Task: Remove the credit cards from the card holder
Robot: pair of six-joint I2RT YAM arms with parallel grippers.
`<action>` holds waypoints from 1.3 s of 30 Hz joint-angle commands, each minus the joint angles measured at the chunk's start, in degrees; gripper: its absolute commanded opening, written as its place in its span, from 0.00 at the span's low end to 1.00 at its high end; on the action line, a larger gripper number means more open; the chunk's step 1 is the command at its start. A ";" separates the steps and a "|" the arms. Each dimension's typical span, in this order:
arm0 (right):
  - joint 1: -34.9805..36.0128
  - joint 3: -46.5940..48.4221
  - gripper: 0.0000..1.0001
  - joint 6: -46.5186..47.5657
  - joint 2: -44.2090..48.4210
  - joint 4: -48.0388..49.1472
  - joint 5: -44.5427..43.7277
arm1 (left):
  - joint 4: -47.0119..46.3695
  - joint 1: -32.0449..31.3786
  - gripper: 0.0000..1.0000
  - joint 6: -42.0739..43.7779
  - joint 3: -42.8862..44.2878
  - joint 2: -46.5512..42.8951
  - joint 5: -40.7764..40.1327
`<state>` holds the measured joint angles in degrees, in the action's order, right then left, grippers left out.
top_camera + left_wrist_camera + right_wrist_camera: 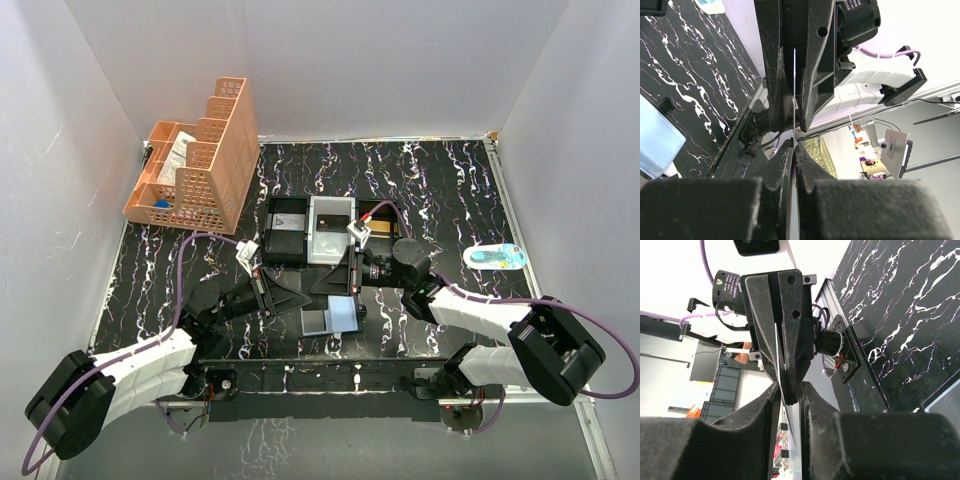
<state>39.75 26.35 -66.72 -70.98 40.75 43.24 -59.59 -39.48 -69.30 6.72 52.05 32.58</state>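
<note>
**A:** Start close in. What are the left jaws doing?

**B:** The left gripper has its jaws pressed together on a thin card. The card shows edge-on as a pale line.

**A:** And the right?

**B:** The right gripper meets it tip to tip. Its jaws are nearly closed on either side of the same card. I cannot tell whether they actually pinch it.

**A:** Where is the card holder?

**B:** The flat grey-blue bifold card holder lies on the desk just at six o'clock of the meeting jaws. Its two panels sit side by side, with a small black tab on the right edge. Neither gripper touches it.

**A:** The surface?

**B:** It is a black desk with white marble veining, closed in by plain white walls.

**A:** Further out?

**B:** At twelve o'clock of the jaws sits a black-and-white three-compartment tray. At three o'clock, near the right wall, lies a small blue-and-white oval object. At ten o'clock, in the far left corner, stands an orange perforated plastic organiser.

**A:** The count?

**B:** Two arms, four cards in view, one holder, one tray, one oval object and one organiser.
</note>
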 commanded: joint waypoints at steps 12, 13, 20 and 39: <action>0.49 -0.77 0.00 1.86 1.52 0.61 -4.19 | 1.60 0.10 0.00 0.55 -0.19 -2.61 -1.43; 0.47 -0.77 0.00 2.54 2.08 -0.68 -5.35 | 3.67 0.11 0.00 0.86 0.08 -3.39 -1.89; -1.49 3.01 0.00 13.58 8.96 -21.41 -15.68 | 30.80 0.12 0.69 8.71 4.86 -14.32 -8.47; -1.69 10.87 0.00 32.37 19.81 -41.31 -35.40 | 94.78 0.28 0.99 40.71 46.02 -5.82 -51.82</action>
<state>38.17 34.39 -38.94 -54.24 -0.51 12.36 25.02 -39.48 -38.39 45.93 44.01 -7.22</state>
